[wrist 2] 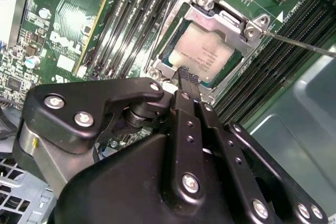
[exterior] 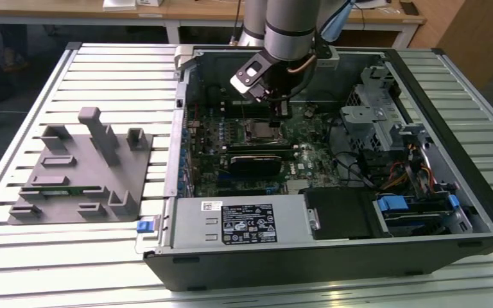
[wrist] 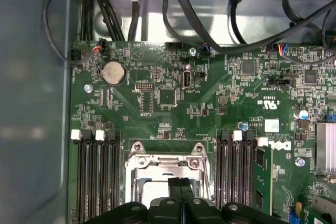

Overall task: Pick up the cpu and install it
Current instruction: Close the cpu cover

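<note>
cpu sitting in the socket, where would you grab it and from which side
By two opposite thin edges, coming straight down from above, probably. The cpu lies flat in the socket frame, only its pale top facing up, and memory slots flank it, so a sideways approach looks blocked. The frame sits close to its rim, leaving little room.

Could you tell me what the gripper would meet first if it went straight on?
Probably the pale silver, flat square cpu in its metal-framed socket; the gripper points at its edge, though depth is unclear.
</note>
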Tool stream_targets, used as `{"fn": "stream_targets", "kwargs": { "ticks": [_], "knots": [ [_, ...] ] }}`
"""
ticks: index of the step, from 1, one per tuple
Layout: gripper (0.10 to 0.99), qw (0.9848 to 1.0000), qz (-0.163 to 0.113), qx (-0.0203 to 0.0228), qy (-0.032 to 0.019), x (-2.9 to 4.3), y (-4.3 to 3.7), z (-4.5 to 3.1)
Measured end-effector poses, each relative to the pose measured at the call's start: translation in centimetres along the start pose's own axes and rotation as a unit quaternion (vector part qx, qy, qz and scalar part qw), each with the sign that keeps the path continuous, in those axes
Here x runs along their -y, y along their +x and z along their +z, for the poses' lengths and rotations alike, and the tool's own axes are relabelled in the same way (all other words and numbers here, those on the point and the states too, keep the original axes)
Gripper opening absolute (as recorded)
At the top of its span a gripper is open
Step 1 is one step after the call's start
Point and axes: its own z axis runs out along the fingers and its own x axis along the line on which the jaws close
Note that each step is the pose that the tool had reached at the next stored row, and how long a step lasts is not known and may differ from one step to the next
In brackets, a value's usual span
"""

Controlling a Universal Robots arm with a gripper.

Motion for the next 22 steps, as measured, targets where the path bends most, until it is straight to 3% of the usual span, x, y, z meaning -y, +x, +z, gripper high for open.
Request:
{"fn": "stream_targets", "kwargs": {
  "ticks": [6,18,22],
  "knots": [
    [0.106,1.0,0.0,0.0,-0.0016,0.69,0.0,0.05],
    [0.106,1.0,0.0,0.0,-0.0046,1.04,-0.01,0.13],
    [0.106,1.0,0.0,0.0,-0.0063,1.53,0.0,0.33]
  ]
}}
